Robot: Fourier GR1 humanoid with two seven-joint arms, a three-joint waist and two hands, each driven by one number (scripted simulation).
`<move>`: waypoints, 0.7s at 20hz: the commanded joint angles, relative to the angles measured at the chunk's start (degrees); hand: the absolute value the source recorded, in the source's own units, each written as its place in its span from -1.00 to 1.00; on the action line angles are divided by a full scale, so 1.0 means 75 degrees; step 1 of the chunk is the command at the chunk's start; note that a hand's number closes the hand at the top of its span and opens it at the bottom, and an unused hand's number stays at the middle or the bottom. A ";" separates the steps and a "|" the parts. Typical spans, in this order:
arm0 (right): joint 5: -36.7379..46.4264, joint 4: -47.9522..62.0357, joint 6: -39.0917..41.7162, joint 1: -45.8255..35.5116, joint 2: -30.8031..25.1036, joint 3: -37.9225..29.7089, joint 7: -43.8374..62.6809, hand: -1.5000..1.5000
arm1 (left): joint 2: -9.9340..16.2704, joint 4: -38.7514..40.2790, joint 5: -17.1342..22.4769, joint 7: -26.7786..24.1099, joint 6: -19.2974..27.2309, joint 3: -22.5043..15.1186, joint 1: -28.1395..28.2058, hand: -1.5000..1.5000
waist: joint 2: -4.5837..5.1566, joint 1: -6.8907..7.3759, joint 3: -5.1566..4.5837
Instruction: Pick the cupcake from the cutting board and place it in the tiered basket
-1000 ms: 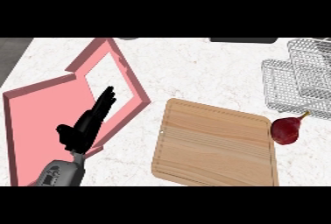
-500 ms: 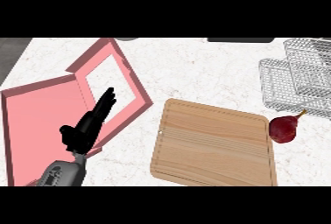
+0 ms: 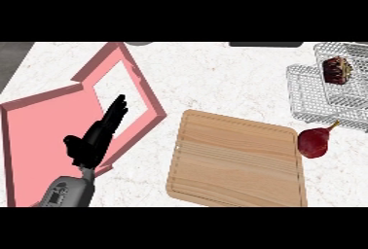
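The cupcake (image 3: pixel 336 70), dark brown, lies in the upper tier of the wire tiered basket (image 3: pixel 309 97) at the far right. The wooden cutting board (image 3: pixel 237 160) lies bare in the middle of the counter. My left hand (image 3: pixel 97 136) shows at the left over the pink shape, fingers straight and pointing up and right, holding nothing. My right hand is out of the view.
A red pear (image 3: pixel 314 142) lies on the counter between the board's right edge and the basket. A flat pink frame-like shape (image 3: pixel 43 131) covers the left of the white marbled counter. Dark objects peek in at the top edge.
The cupcake now shows in the basket's upper tier, which was empty before. My left hand has stayed in about the same place and pose.
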 commanded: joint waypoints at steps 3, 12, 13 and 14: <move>-0.0247 -0.0276 -0.1631 0.0133 -0.0155 -0.0400 -0.0043 -1.00 | -0.0177 -0.0081 -0.0021 0.0131 0.0056 -0.0047 0.0008 0.00 | 0.0040 0.0043 0.0000; -0.0436 -0.0304 -0.3337 0.0699 -0.2209 -0.1163 -0.0718 -1.00 | 0.0088 -0.0267 -0.0025 -0.0037 -0.0182 -0.0002 0.0325 0.00 | 0.0110 0.0172 0.0025; -0.0703 -0.0188 -0.3285 0.0896 -0.2261 -0.1447 -0.0914 -1.00 | 0.0080 -0.0098 -0.0087 -0.0192 -0.0258 -0.0073 0.0420 0.00 | 0.0093 0.0083 0.0024; -0.0875 -0.0120 -0.3165 0.1031 -0.2468 -0.1655 -0.1168 -1.00 | -0.0161 -0.0127 -0.0079 -0.0133 -0.0130 -0.0145 0.0231 0.00 | 0.0116 0.0053 0.0034</move>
